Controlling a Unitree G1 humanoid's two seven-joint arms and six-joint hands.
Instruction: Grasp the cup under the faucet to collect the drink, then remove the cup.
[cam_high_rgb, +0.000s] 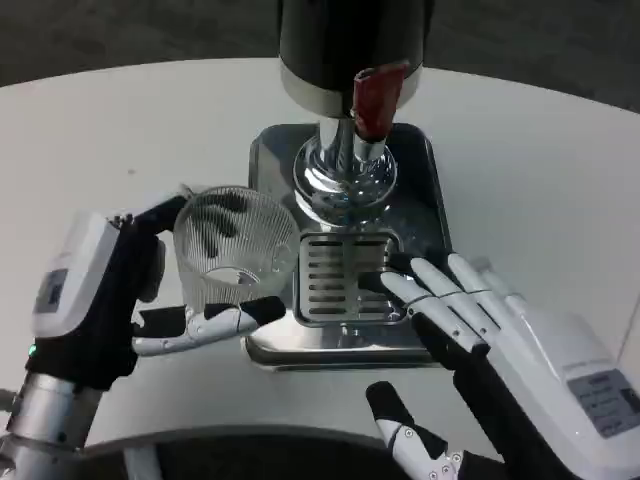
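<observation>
Cut off at the top: the dispenser (352, 45) runs out of the picture, so just its dark lower body and silver rim are seen; its upper part cannot be judged.
Cut off at the bottom: the left silver forearm leaves the picture at the lower edge, and the right hand's (500, 355) thumb is partly lost there.
Hidden: the far side of the cup (236, 250) is wrapped by fingers seen dimly through the ribbed glass as dark smears; the left edge of the tray (425, 190) lies behind the cup.
Hard to make out: whether the cup's base touches the tray or the table cannot be told; the spout opening itself is not plain under the red tap handle (377, 100).
Cup: clear, ribbed, upright, its mouth open to the camera; no liquid is visible inside it. It is held near the tray's left edge, to the left of the grille (335, 280), not beneath the faucet column (345, 175).
Tray: silver, holding the chrome column at its middle and the slotted grille in front; the grille looks dry.
Left hand (110, 300): clasped round the cup, fingers behind it and the thumb across its near lower side.
Right hand: holds nothing, fingers straight and spread, tips hovering over the tray's front right part beside the grille.
</observation>
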